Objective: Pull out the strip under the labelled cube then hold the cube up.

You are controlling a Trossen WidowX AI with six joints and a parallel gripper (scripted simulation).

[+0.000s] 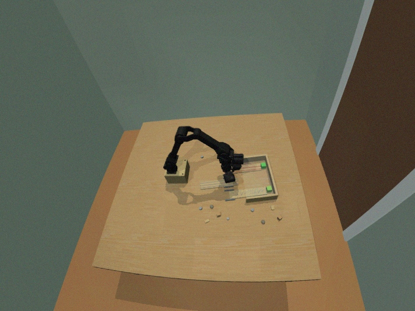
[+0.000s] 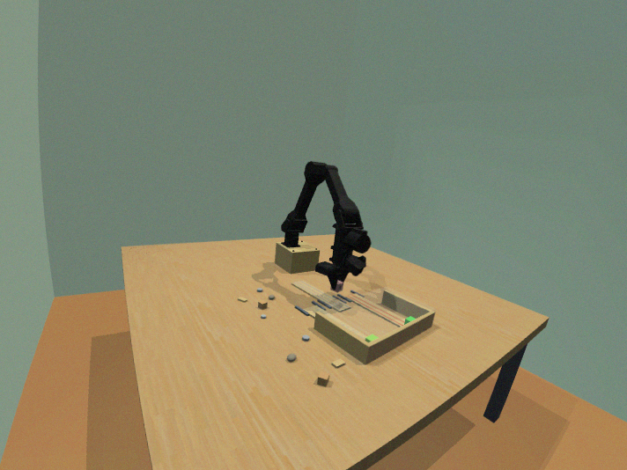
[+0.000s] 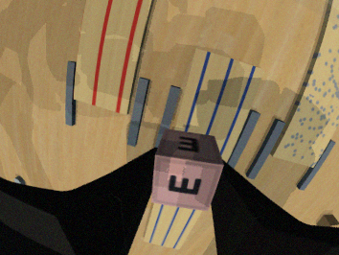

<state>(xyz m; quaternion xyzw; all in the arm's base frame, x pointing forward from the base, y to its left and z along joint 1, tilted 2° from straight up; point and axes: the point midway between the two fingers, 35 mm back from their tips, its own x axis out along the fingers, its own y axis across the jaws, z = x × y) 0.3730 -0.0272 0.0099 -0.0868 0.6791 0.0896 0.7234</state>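
Note:
The pink cube labelled E [image 2: 338, 285] [image 3: 188, 184] is held between the fingertips of my gripper [image 2: 337, 288] [image 3: 186, 158], which is shut on it. The cube hangs in the air above the blue-lined strip [image 1: 209, 184] [image 2: 311, 291] [image 3: 220, 72]; it is hidden in the top view. That strip lies on the table outside the walled frame, between short dark guide bars. The red-lined strip [image 1: 247, 169] [image 3: 115, 62] and the blue-speckled strip [image 1: 251, 193] [image 3: 306, 129] lie on either side, reaching into the frame.
The walled wooden frame [image 1: 273, 179] [image 2: 344, 336] is open toward the arm's base. A green cube [image 1: 263, 165] [image 2: 409, 319] is at the red-lined strip's far end, another green cube [image 1: 268, 188] [image 2: 372, 338] at the speckled strip's. Several pebbles and small blocks lie beside the frame.

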